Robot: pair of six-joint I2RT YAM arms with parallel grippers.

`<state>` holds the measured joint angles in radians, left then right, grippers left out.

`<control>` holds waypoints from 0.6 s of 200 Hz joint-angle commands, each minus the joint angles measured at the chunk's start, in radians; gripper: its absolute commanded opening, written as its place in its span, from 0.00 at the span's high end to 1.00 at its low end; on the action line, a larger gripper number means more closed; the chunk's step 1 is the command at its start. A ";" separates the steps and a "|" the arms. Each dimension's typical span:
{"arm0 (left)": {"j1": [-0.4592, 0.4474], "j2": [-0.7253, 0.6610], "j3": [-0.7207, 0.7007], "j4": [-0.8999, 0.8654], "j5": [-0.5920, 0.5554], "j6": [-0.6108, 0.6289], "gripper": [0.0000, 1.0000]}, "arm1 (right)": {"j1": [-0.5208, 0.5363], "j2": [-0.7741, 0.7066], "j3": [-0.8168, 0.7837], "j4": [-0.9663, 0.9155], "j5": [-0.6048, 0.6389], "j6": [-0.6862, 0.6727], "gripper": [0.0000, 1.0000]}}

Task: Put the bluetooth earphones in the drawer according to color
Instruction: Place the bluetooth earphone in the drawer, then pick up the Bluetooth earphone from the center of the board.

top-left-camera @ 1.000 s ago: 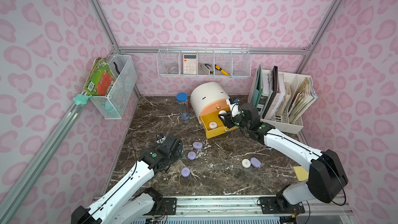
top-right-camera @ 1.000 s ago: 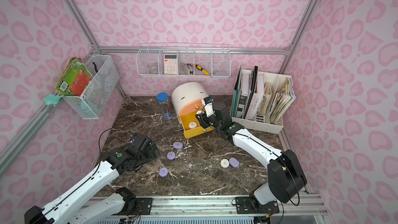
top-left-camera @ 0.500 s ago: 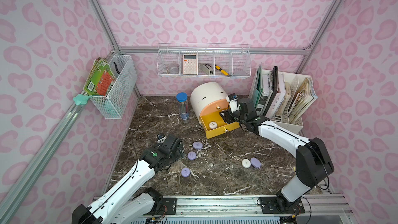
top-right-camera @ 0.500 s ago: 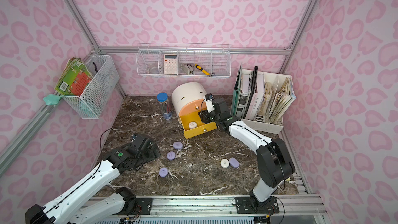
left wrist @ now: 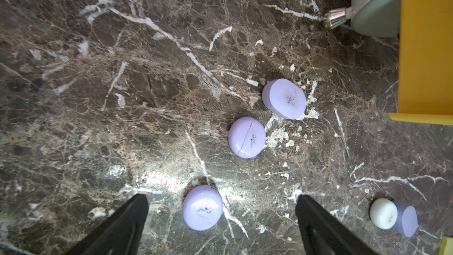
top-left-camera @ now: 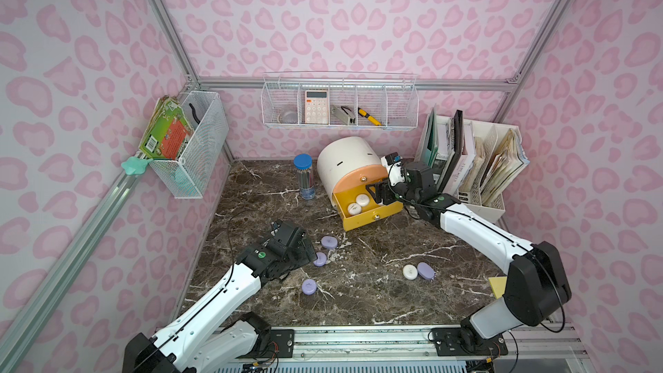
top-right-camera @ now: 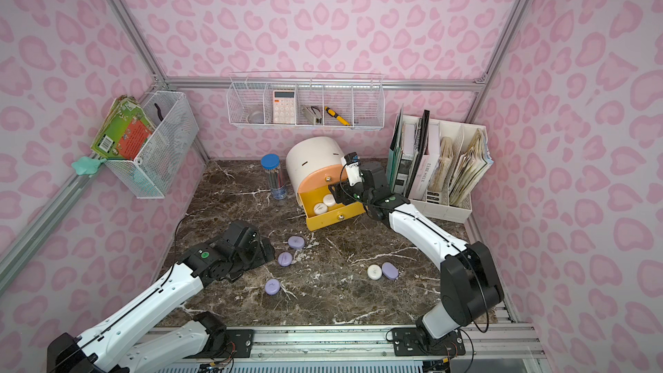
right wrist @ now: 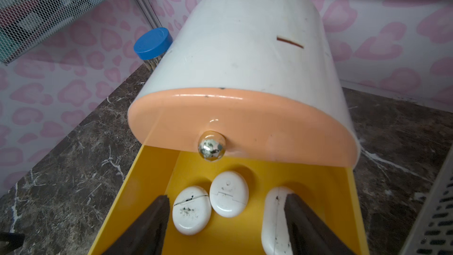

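Observation:
The white arch-topped drawer cabinet [top-left-camera: 346, 159] stands at the back with its peach drawer [right wrist: 245, 123] shut and its yellow drawer [top-left-camera: 373, 215] pulled out. Three white earphone cases lie in it: two flat [right wrist: 191, 209] [right wrist: 229, 193] and one on edge [right wrist: 273, 219] against one finger. My right gripper [right wrist: 226, 198] hangs open over that drawer, holding nothing. Four lilac cases [left wrist: 203, 207] [left wrist: 246, 137] [left wrist: 284, 98] lie on the marble. My left gripper [left wrist: 221, 196] hovers open above the nearest one. A white case [top-left-camera: 409, 271] and the fourth lilac case [top-left-camera: 426, 270] touch at the right.
A blue-lidded pencil tube [top-left-camera: 304, 175] stands left of the cabinet. A white file rack [top-left-camera: 477, 159] fills the back right corner, close behind my right wrist. Wire baskets hang on the back wall [top-left-camera: 341, 105] and left wall [top-left-camera: 193, 145]. A yellow note [top-left-camera: 498, 285] lies by the right arm.
My right gripper's jaws have spread wider over the yellow drawer, and the on-edge white case now rests free in it. The left arm has moved slightly sideways.

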<state>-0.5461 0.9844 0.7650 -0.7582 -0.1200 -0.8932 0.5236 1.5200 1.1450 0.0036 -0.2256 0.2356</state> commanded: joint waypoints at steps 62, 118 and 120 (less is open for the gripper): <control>-0.008 0.034 -0.024 0.104 0.117 0.034 0.02 | 0.001 -0.269 -0.244 -0.061 0.001 0.061 0.21; -0.136 0.123 0.012 0.159 0.098 0.043 0.02 | -0.018 -0.453 -0.439 -0.087 0.105 0.117 0.13; -0.141 0.128 0.017 0.160 0.095 0.042 0.02 | -0.021 -0.458 -0.444 -0.088 0.110 0.119 0.12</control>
<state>-0.6369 1.0664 0.7525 -0.6384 -0.0101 -0.8639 0.5179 1.1114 0.7506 -0.0769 -0.1818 0.3138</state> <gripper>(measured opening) 0.980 0.859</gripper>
